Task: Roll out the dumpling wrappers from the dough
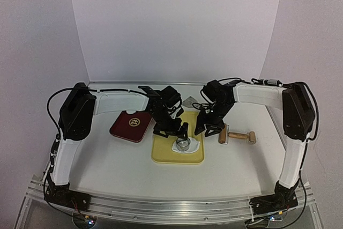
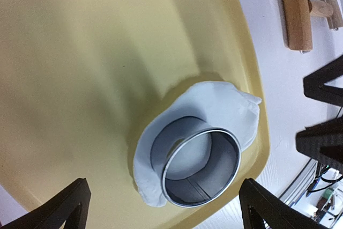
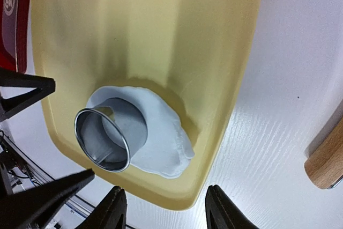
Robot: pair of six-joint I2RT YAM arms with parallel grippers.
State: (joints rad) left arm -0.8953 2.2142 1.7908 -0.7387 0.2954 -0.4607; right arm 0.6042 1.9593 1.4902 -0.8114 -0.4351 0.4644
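The dough (image 2: 225,105) is a thin, irregular white sheet at the near right corner of the yellow board (image 1: 163,151). A shiny ring cutter (image 2: 201,167) stands on it, with dough showing inside the ring. No separate round wrapper is in view. My left gripper (image 2: 163,182) is open and hovers over the cutter (image 1: 183,145), fingers apart on either side, not touching. My right gripper (image 3: 165,187) is open and empty above the board's right edge, just right of the dough (image 3: 161,132) and the cutter (image 3: 104,135).
A wooden rolling pin (image 1: 237,137) lies on the white table right of the board; it also shows in the left wrist view (image 2: 295,9). A dark red plate (image 1: 129,126) lies left of the board. The two grippers are close together over the board.
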